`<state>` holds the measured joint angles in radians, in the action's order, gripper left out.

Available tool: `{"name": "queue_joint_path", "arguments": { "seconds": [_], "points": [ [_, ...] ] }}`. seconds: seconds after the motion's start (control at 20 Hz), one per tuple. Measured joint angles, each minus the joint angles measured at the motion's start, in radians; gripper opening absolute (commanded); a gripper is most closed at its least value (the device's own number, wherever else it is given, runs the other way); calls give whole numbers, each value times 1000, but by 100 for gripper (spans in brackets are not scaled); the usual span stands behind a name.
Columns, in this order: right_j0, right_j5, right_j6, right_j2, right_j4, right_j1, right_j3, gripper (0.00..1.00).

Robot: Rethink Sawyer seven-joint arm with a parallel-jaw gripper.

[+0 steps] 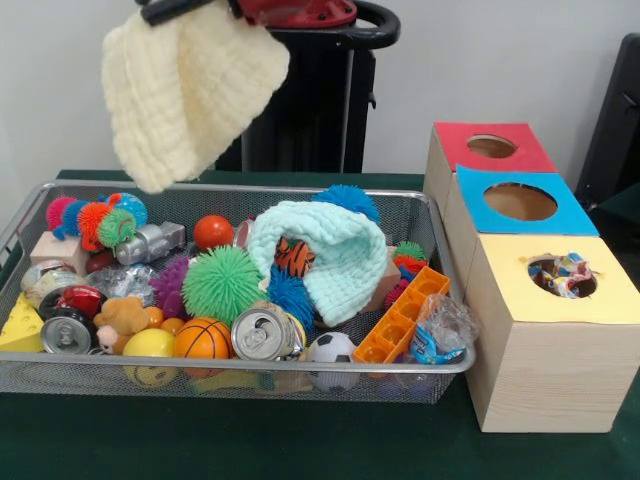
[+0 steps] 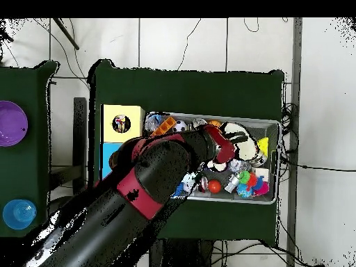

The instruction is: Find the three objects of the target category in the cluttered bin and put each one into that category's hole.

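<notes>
Gripper (image 1: 190, 8): clamped on cream cloth (image 1: 190, 85), which hangs high above the bin (image 1: 30, 215).
Handling: soft, light, floppy; pinch a bunched fold.
Remaining: mint cloth (image 1: 335, 250) lies mid-bin.

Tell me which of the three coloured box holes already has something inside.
The hole in the yellow-topped wooden box; colourful items show inside it, while the red-topped and blue-topped holes look empty.

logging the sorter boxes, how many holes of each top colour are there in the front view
red top: 1
blue top: 1
yellow top: 1
total: 3
</notes>
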<state>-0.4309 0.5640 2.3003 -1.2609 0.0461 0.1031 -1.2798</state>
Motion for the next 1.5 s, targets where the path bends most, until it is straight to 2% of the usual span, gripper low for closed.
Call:
{"name": "queue_joint_path", "arguments": {
  "seconds": [0.4,1.5],
  "points": [
    [-40,51,0,-8,-55,50,0,0],
    [-48,52,0,-8,-101,76,0,0]
  ]
}}
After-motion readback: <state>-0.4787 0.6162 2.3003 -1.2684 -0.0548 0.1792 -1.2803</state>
